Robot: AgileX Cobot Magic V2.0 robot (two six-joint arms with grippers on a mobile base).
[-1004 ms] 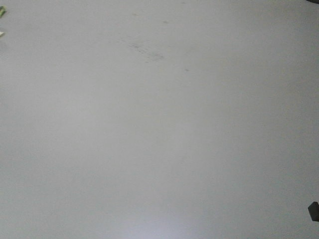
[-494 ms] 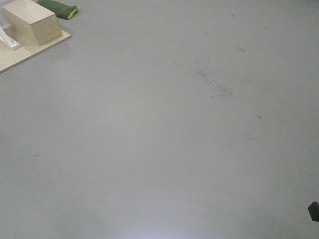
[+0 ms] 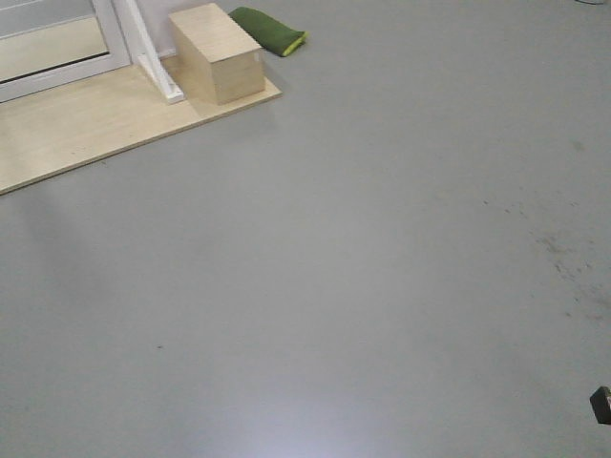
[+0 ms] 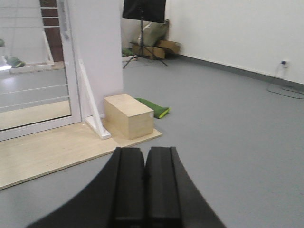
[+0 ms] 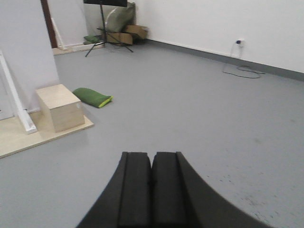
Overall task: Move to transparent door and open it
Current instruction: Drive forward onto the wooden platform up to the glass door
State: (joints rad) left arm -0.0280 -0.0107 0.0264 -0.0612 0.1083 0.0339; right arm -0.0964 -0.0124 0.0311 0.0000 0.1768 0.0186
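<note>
The transparent door [image 4: 33,95] is a white-framed glass panel with thin horizontal white bars, far left in the left wrist view. Its bottom rail [image 3: 48,72] shows at the top left of the front view, on a pale wooden platform [image 3: 86,129]. A small grey fitting sits on its right frame; I cannot make out a handle. My left gripper [image 4: 144,149] is shut with nothing in it, well above the grey floor and well short of the door. My right gripper [image 5: 152,154] is also shut and empty. The door is out of the right wrist view.
A wooden box [image 3: 218,52] and a white slanted brace [image 3: 153,62] stand on the platform's right end, below a white wall panel [image 4: 95,47]. A green bag [image 3: 267,31] lies beside them. Farther back are a tripod stand [image 4: 142,28], cardboard boxes [image 4: 164,46] and a floor cable [image 5: 244,70].
The front view has swung: the platform, box and green bag have come in from the top left and slid rightward, the door's bottom rail has appeared, and the floor scuffs have shifted right.
</note>
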